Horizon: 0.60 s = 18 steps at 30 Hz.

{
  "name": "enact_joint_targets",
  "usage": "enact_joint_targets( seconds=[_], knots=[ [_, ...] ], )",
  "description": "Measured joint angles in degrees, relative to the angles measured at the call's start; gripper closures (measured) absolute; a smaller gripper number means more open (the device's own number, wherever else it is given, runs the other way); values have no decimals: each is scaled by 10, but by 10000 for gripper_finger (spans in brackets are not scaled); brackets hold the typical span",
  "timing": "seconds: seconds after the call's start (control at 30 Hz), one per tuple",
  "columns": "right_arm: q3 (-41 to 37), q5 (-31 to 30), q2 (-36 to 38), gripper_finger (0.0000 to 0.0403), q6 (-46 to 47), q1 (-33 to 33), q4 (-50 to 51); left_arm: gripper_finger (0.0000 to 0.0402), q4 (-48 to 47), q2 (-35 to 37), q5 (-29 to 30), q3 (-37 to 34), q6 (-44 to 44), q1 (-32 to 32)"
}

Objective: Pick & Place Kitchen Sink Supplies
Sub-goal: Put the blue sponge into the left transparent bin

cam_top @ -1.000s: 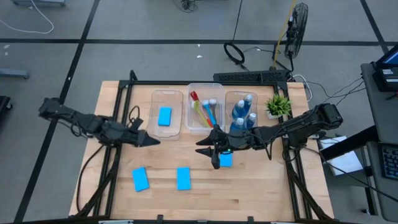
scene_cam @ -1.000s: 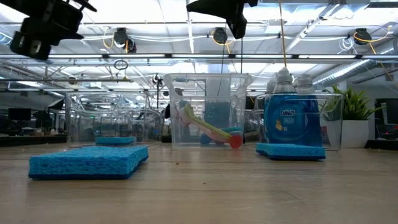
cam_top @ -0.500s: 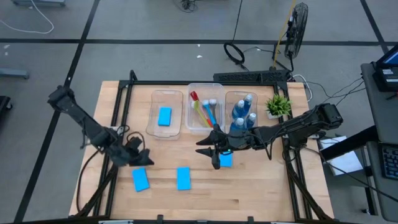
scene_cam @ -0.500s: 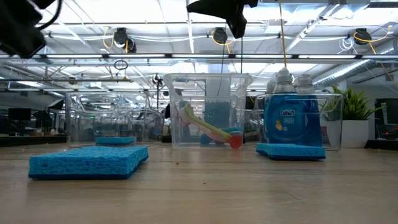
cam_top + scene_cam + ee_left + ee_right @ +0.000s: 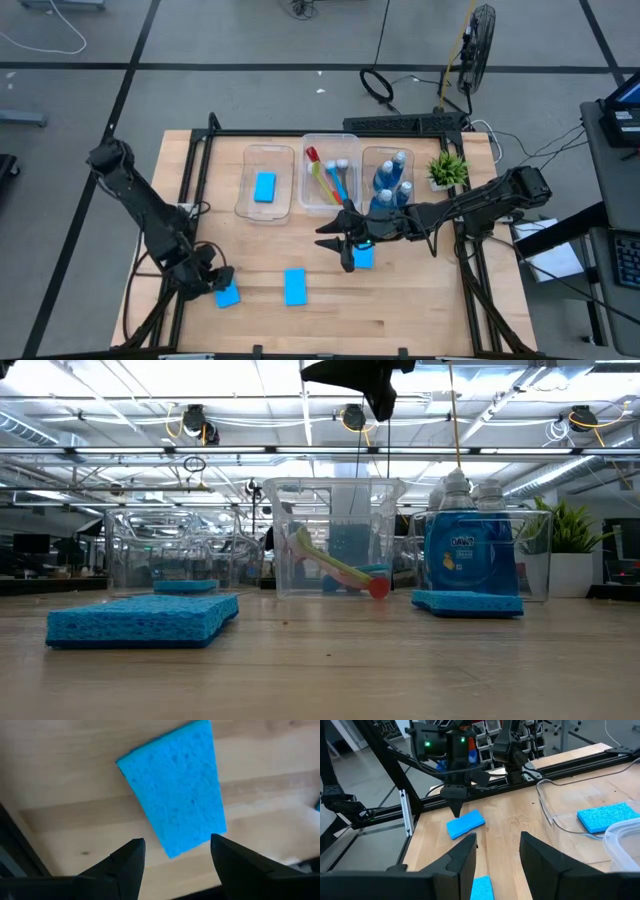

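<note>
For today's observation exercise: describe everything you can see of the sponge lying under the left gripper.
The sponge is a flat, bright-blue rectangle with a porous, pitted top, lying flat on the bare wooden table near its front left corner, askew to the boards. The left gripper hangs directly above it, open, one finger on each side of its near end; nothing visibly touches it but the wood.

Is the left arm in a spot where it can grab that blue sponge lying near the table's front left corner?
Probably yes. The left tool hangs right above the sponge, pointing down with its fingers apart, and nothing lies between them. The other loose sponge sits well clear beside it.
</note>
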<state>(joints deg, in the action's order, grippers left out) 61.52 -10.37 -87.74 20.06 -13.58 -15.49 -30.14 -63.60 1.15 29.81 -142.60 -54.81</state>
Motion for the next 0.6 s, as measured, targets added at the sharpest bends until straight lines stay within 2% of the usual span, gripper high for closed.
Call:
enact_joint_targets(
  seconds=[0.2,0.43,0.6],
  knots=[
    [0,0,0,268,-12,1,0,174,-15,-27,-9,2,-3,-9],
    [0,0,0,268,-13,1,0,174,-80,-31,-14,-1,-7,-9],
    [0,0,0,268,-13,0,0,174,-79,-48,-12,-1,-5,-9]
  ],
)
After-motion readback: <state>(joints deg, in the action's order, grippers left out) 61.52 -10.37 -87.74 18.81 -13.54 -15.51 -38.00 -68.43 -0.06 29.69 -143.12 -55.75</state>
